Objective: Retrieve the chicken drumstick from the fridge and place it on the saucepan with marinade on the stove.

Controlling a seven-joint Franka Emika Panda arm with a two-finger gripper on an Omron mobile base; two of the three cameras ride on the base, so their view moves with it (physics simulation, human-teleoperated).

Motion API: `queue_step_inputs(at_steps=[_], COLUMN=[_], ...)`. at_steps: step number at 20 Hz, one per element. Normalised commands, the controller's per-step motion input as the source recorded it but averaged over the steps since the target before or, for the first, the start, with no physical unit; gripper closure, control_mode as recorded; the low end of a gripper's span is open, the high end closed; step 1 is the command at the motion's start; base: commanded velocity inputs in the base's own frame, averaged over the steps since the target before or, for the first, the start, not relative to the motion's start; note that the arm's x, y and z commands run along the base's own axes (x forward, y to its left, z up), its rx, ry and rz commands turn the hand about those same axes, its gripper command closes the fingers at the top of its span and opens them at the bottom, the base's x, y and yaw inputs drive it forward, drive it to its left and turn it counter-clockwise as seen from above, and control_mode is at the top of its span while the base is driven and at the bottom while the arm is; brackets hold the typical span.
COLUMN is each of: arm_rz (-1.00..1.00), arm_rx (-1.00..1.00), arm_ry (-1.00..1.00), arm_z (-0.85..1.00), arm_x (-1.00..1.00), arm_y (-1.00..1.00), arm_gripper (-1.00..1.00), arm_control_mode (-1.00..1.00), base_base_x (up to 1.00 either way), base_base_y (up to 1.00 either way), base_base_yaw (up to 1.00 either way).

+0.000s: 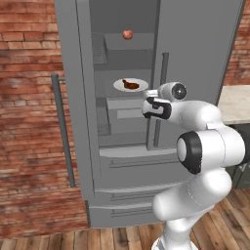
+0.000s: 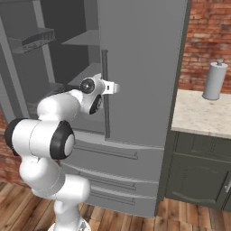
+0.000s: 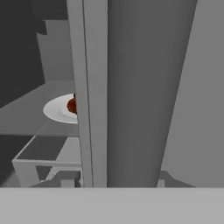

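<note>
We're at the tall grey stainless French-door fridge, left door swung wide, right door shut. Our two-finger gripper sits right at the right door's long vertical bar handle, and in the hand view that bar fills the space straight ahead; we'd judge we're closing on it to pull this door open too, though we can't tell whether the fingers are clamped yet. The small glossy reddish-brown chicken drumstick waits on a round white plate on a middle shelf, lying flat, long axis roughly left-to-right, narrow end seemingly leftward. A small round red apple rests on the shelf above.
</note>
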Motion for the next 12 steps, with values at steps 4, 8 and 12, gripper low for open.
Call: queue_step_inputs(at_steps=[4,8,12], arm_rz=[-0.01,-0.14,-0.23], arm_rx=[0.00,0.00,0.00], arm_ry=[0.01,0.11,0.16], arm_z=[-0.19,-0.32,-0.44], arm_x=[-0.12,-0.46,-0.68], arm_y=[-0.80,-1.00,-1.00], arm_gripper=[1.00,1.00,1.00], arm_control_mode=[-1.00,-1.00,-1.00], base_base_x=[0.00,0.00,0.00], base_base_y=[0.00,0.00,0.00], base_base_yaw=[0.00,0.00,0.00])
